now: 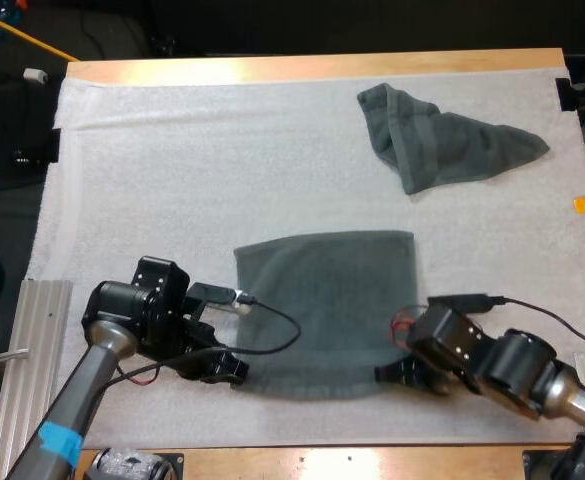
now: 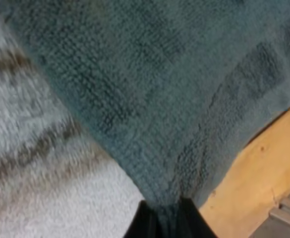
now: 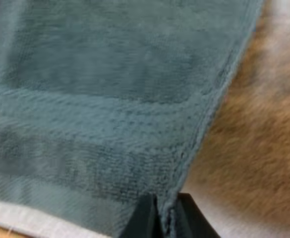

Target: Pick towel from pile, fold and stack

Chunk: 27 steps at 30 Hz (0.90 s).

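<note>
A dark grey-green towel (image 1: 327,305) is spread out over the white mat (image 1: 172,180), near the front, its near edge held up. My left gripper (image 1: 234,372) is shut on its near left corner, and the cloth (image 2: 149,99) is pinched between the black fingers (image 2: 142,224). My right gripper (image 1: 390,372) is shut on the near right corner, with the towel's hemmed edge (image 3: 204,114) running up from the fingers (image 3: 144,220). A second towel (image 1: 442,145), crumpled, lies at the far right of the mat.
A ribbed metal plate (image 1: 22,370) lies off the mat's left front edge. The wooden table edge (image 1: 352,462) runs along the front, close behind both grippers. Open mat stretches over the far left and middle.
</note>
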### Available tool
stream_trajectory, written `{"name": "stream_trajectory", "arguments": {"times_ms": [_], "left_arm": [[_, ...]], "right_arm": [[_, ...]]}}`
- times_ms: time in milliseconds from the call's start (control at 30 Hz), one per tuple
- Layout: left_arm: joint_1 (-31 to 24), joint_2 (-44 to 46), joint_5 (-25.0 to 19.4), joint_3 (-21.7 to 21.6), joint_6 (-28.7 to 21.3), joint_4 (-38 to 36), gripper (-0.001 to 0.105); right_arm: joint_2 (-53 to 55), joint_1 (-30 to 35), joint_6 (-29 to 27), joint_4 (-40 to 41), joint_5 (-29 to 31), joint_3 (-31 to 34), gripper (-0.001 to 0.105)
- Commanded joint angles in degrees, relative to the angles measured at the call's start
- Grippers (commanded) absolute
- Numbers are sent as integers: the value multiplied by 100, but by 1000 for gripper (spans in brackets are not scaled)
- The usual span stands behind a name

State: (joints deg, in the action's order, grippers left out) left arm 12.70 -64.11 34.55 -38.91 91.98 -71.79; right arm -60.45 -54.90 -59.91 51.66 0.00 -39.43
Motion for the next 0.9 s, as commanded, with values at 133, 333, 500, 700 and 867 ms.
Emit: {"name": "stream_trajectory", "arguments": {"times_ms": [133,333,500,700,867], "left_arm": [[27,8,251,-7,-68,156,0],[-126,-526,1212,-7,383,951,0],[-408,-1149,2060,-7,1025,1848,0],[-674,-1827,2448,-7,1717,2773,0],[-925,-2260,2448,-7,2142,3362,0]], "right_arm": [[167,-177,399,-14,279,-61,0],[125,480,492,-855,84,-61,0],[-86,1301,534,-1373,-647,-61,0],[-564,2084,534,-1836,-1104,-61,0],[-979,2435,550,-2181,-1105,-61,0]]}}
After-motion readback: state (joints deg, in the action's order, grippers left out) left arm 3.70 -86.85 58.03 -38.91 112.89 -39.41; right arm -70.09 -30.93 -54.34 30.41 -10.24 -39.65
